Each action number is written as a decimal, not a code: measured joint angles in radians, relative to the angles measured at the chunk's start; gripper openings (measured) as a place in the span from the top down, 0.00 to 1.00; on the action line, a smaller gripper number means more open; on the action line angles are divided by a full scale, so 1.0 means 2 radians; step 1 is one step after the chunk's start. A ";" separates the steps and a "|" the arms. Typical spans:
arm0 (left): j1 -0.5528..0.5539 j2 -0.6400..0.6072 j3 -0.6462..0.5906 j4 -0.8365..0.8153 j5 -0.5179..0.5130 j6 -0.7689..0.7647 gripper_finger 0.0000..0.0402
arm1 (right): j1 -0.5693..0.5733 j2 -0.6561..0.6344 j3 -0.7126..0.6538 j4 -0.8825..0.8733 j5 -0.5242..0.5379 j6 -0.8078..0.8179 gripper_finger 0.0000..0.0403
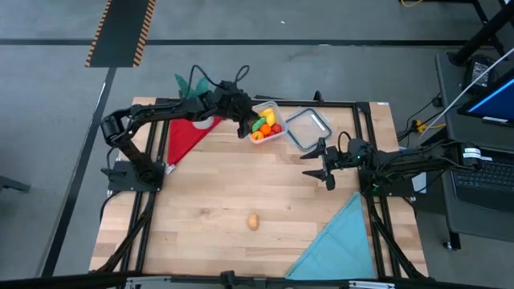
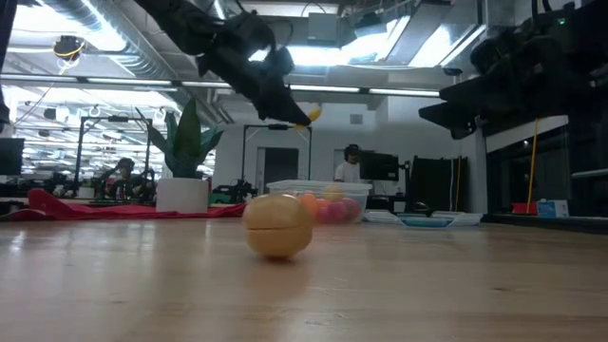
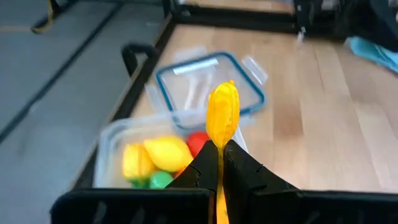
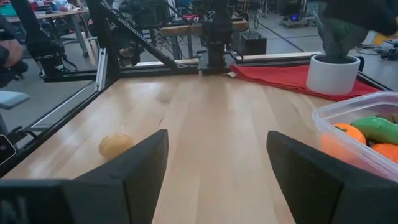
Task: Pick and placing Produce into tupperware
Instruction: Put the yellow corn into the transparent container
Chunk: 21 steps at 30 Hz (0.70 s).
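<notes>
Yellow, elongated produce piece (image 3: pixel 222 115) is pinched upright between the clenched fingers of the left gripper (image 1: pixel 243 124), above the clear tupperware (image 1: pixel 277 133) at upper centre of the high view. The container, rounded at its corners, already holds orange, yellow, red and green pieces. Its blue-rimmed lid (image 1: pixel 308 128) lies just right of it. One tan piece (image 1: pixel 254 220) sits alone on the bare lower-centre table (image 1: pixel 209 193). The right gripper (image 1: pixel 327 163) hangs spread apart, empty, below the lid.

Upper centre of the frame: the left pincer (image 1: pixel 243 120) hangs over the tupperware (image 1: pixel 269 122) of produce (image 1: pixel 265 124); one brown piece (image 1: pixel 254 220) lies lower centre on the surface (image 1: pixel 225 185).
</notes>
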 joint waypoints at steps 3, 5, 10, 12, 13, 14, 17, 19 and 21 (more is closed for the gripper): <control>0.000 0.019 0.013 -0.010 0.001 0.001 1.00 | 0.000 0.000 0.000 -0.010 0.000 0.006 0.32; 0.001 0.033 0.024 -0.018 0.000 0.001 1.00 | 0.000 0.000 0.000 -0.019 0.000 0.014 0.32; 0.000 0.065 0.056 -0.034 0.000 0.012 1.00 | 0.001 0.000 0.000 -0.039 0.000 0.026 0.32; 0.000 0.079 0.071 -0.050 0.000 0.013 1.00 | 0.001 0.001 0.000 -0.045 0.000 0.026 0.32; 0.000 0.087 0.077 -0.058 0.000 0.013 1.00 | 0.001 0.001 0.000 -0.047 0.000 0.026 0.32; 0.000 0.094 0.084 -0.068 0.000 0.015 1.00 | 0.001 0.001 0.000 -0.047 0.000 0.026 0.32; 0.000 0.115 0.102 -0.090 -0.001 0.030 1.00 | 0.001 0.001 0.000 -0.047 0.000 0.025 0.32; 0.000 0.126 0.109 -0.103 0.000 0.036 1.00 | 0.001 0.001 0.000 -0.047 0.000 0.025 0.32; 0.000 0.137 0.111 -0.103 -0.001 0.039 1.00 | 0.001 0.001 0.000 -0.049 0.000 0.024 0.32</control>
